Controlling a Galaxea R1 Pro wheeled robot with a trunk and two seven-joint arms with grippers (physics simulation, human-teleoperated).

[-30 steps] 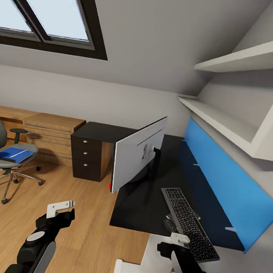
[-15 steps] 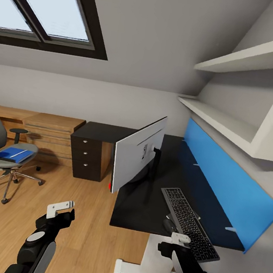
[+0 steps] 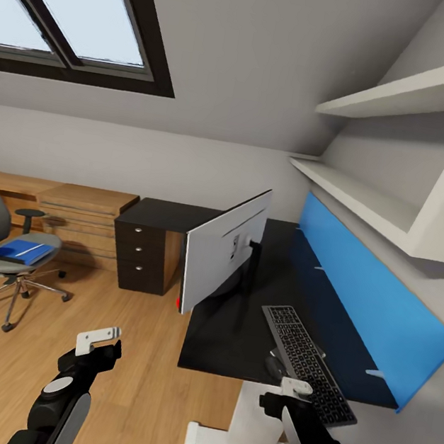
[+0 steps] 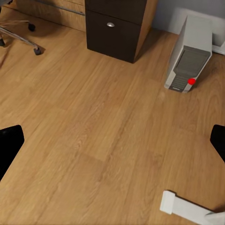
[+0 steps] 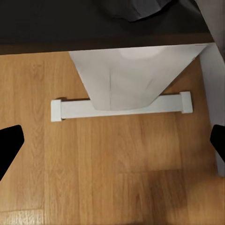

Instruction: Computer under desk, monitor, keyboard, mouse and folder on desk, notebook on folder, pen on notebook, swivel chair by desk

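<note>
Monitor (image 3: 223, 251) stands on the black counter (image 3: 233, 331), grey back outward; keyboard (image 3: 307, 361) lies beside it, mouse (image 3: 275, 366) at the keyboard's near edge. Blue folder (image 3: 22, 251) rests on the swivel chair (image 3: 1, 255), well apart on the plank floor (image 3: 137, 395). Left gripper (image 3: 97, 340) hangs over the floor; right gripper (image 3: 293, 390) sits just beside the mouse.

Left wrist view: fingers (image 4: 10, 145) released, spread wide; computer (image 4: 188, 56) stands near the drawers (image 4: 117, 28).

Right wrist view: fingers (image 5: 9, 143) released above the counter's white foot (image 5: 122, 108).

Bare floor (image 4: 103, 140) lies open — monitor (image 3: 223, 251) juts over the desk's (image 3: 233, 331) left edge.
</note>
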